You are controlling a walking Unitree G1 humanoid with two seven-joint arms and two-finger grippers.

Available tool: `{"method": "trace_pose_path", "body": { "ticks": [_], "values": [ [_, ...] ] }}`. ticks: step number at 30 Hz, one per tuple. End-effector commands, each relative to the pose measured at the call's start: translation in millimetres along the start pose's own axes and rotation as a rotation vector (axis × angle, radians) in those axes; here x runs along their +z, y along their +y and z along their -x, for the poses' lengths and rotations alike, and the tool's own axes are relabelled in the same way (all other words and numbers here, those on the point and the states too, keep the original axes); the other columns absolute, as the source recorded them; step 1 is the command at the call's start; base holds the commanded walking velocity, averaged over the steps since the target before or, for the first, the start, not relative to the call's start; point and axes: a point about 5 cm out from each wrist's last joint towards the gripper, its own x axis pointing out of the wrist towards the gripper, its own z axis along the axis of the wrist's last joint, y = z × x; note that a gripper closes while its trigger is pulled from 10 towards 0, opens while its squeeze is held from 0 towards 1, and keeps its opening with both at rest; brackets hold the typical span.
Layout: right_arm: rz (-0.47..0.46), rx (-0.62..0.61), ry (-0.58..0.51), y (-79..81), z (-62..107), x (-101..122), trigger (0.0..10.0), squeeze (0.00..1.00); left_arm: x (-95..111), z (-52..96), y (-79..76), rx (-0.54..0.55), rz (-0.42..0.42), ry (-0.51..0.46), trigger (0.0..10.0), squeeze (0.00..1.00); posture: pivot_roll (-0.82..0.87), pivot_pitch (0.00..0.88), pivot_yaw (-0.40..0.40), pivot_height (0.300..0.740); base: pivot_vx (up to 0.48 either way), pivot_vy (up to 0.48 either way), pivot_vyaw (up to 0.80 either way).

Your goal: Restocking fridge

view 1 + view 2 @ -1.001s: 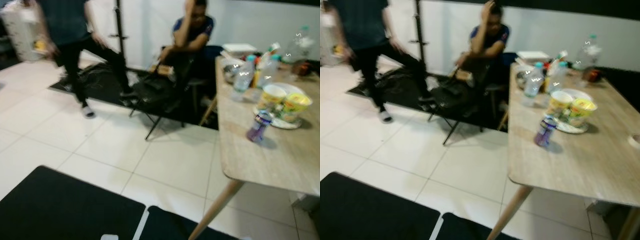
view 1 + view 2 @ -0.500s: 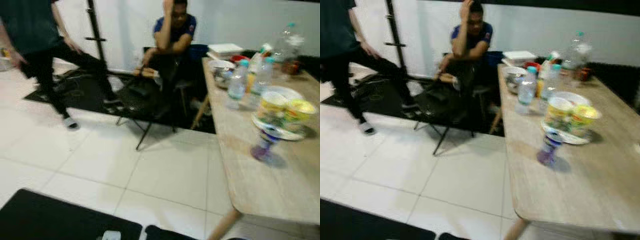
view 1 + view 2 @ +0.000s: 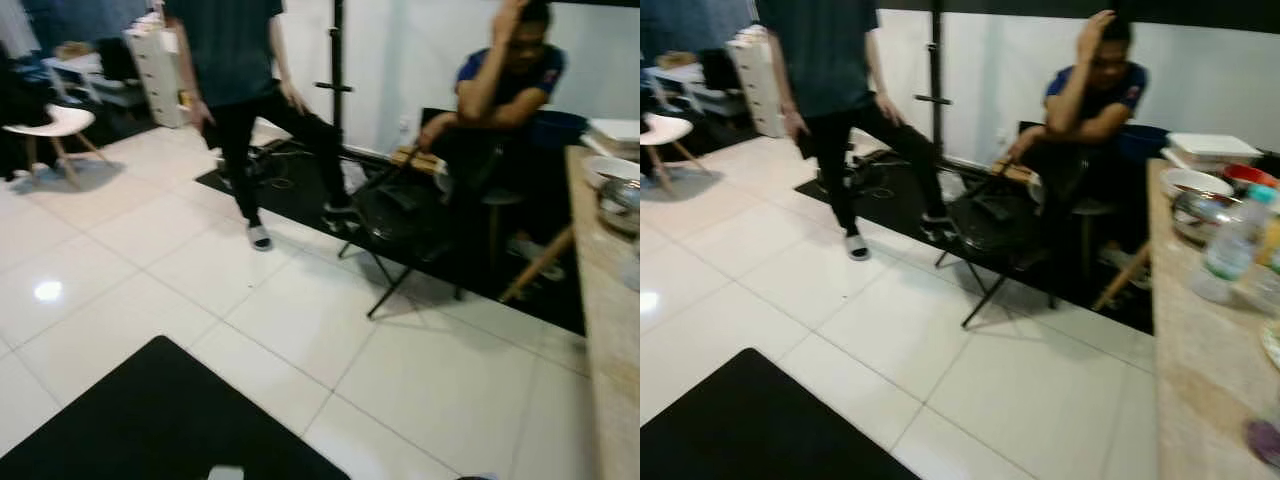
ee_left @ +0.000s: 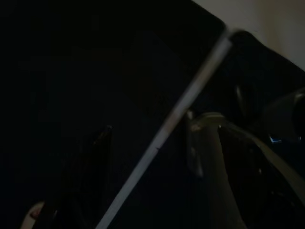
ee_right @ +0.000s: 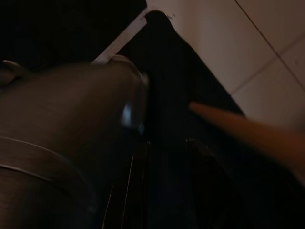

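Observation:
A pale wooden table (image 3: 1200,370) runs along the right edge in the eye views. On it stand a clear water bottle (image 3: 1230,250), a metal bowl (image 3: 1205,210) and a white bowl (image 3: 1188,181), with a blurred purple bottle (image 3: 1267,441) near the front. No fridge can be made out. Both arms hang low over a black floor mat. In the dark left wrist view my left gripper (image 4: 76,186) is barely made out. My right gripper (image 5: 167,186) hangs above the mat near a wooden table leg (image 5: 238,129).
A person (image 3: 235,70) stands with one foot propped up on the white tiles at the back left. Another person (image 3: 505,85) sits by the table behind a black folding chair (image 3: 400,215). A black mat (image 3: 150,420) lies at my feet. A white chair (image 3: 55,125) and drawers (image 3: 160,60) stand far left.
The whole view has swung to the left, so the table has slid to the right edge and more open floor shows. The standing person has kept the same pose.

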Motion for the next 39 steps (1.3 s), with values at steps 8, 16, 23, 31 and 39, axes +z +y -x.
{"method": "trace_pose_path", "body": {
  "ticks": [8,16,23,31,39],
  "values": [
    [-0.001,0.003,-0.015,1.9,-0.9,3.5,10.0,0.0,-8.6,2.1,2.8,0.005,-0.004,0.029,10.0,0.0,-0.07,0.003,0.008,0.734,0.275,0.0,0.79],
    [-0.014,-0.056,0.009,-2.8,-0.4,2.0,10.0,0.0,-8.2,2.0,2.6,0.003,-0.003,0.029,10.0,0.0,-0.07,0.002,0.009,0.734,0.274,0.0,0.17],
    [-0.045,-0.04,0.012,-1.8,-0.5,1.3,10.0,0.0,-7.9,1.9,2.3,0.002,-0.004,0.028,10.0,0.0,-0.07,0.002,0.009,0.734,0.274,0.0,-0.8],
    [-0.042,-0.042,0.02,-1.4,-0.7,0.5,10.0,0.0,-7.9,1.7,1.6,0.001,-0.001,0.028,10.0,0.0,-0.07,0.0,0.01,0.734,0.272,0.0,-0.8],
    [-0.044,-0.044,0.028,-1.1,-0.7,-0.3,10.0,0.0,-7.5,1.6,1.5,0.0,0.001,0.027,10.0,0.0,-0.07,0.0,0.01,0.734,0.264,0.0,-0.8]
  ]
}}
